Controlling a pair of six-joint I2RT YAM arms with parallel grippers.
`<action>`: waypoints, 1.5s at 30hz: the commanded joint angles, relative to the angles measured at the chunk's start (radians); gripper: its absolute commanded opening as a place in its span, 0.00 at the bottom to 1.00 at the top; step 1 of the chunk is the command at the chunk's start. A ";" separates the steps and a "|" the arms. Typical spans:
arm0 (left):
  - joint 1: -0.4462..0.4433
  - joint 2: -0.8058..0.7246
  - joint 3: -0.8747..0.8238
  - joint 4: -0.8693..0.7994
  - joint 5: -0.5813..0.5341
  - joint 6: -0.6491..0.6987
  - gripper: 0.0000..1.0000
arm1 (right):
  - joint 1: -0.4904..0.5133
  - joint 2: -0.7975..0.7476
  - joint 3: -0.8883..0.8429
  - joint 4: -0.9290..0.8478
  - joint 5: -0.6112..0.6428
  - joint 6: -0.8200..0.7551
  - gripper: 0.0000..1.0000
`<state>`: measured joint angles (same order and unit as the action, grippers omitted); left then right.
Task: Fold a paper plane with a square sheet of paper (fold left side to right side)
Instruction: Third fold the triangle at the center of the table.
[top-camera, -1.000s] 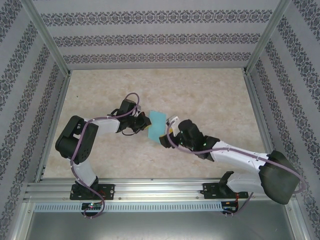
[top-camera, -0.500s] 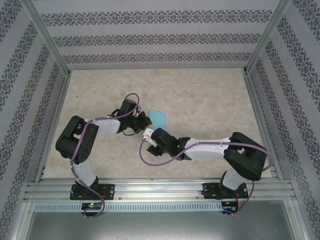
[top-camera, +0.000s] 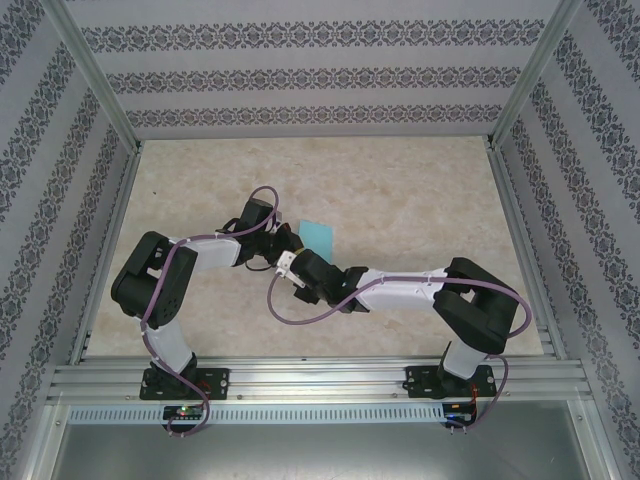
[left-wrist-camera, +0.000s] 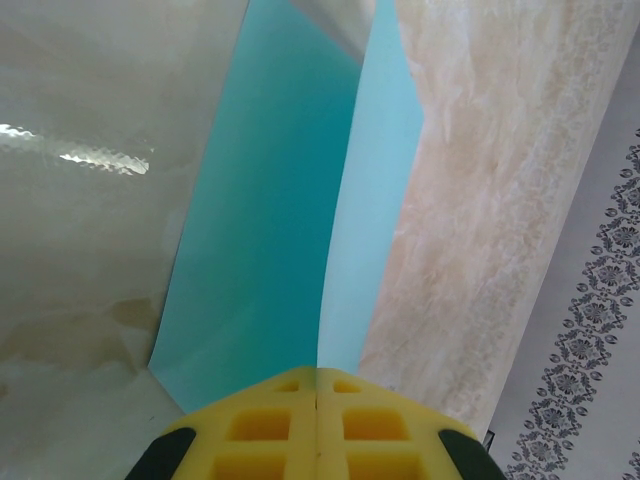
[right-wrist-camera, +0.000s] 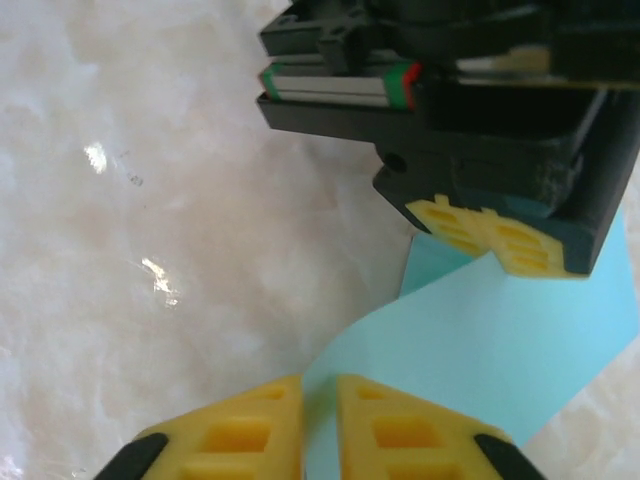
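Observation:
The square sheet of paper (top-camera: 318, 234) is light teal and lies mid-table, bent upward along its near-left side. My left gripper (top-camera: 284, 243) is shut on that edge; in the left wrist view its yellow fingertips (left-wrist-camera: 318, 372) press together on the paper (left-wrist-camera: 265, 230), which curves away in two tones. My right gripper (top-camera: 297, 262) sits just in front of the left one. In the right wrist view its jaws (right-wrist-camera: 318, 385) are closing on a lifted corner of the sheet (right-wrist-camera: 500, 340), with the left gripper's fingers (right-wrist-camera: 490, 235) just beyond.
The beige marbled table (top-camera: 400, 190) stretches wide behind and beside the paper. Patterned walls and aluminium posts (top-camera: 100, 90) enclose it on three sides. A rail (top-camera: 320, 375) runs along the near edge by both arm bases.
My right arm has swung left across the table to the paper's near-left corner, beside the left gripper, and its jaws are closing on the sheet. The left arm has not moved.

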<state>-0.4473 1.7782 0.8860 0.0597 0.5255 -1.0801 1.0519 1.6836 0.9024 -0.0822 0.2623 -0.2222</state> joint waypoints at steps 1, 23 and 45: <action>-0.008 -0.020 0.032 -0.038 0.008 0.050 0.00 | 0.003 0.010 0.028 -0.041 0.017 -0.011 0.00; 0.098 -0.015 0.267 -0.329 0.156 0.347 0.31 | -0.033 0.003 -0.001 -0.028 -0.084 0.012 0.00; 0.029 0.421 0.562 -0.478 0.088 0.462 0.21 | -0.042 0.014 0.011 -0.042 -0.131 0.049 0.00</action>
<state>-0.4137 2.1647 1.4334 -0.3664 0.6453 -0.6651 1.0245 1.6920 0.9058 -0.1219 0.1734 -0.2031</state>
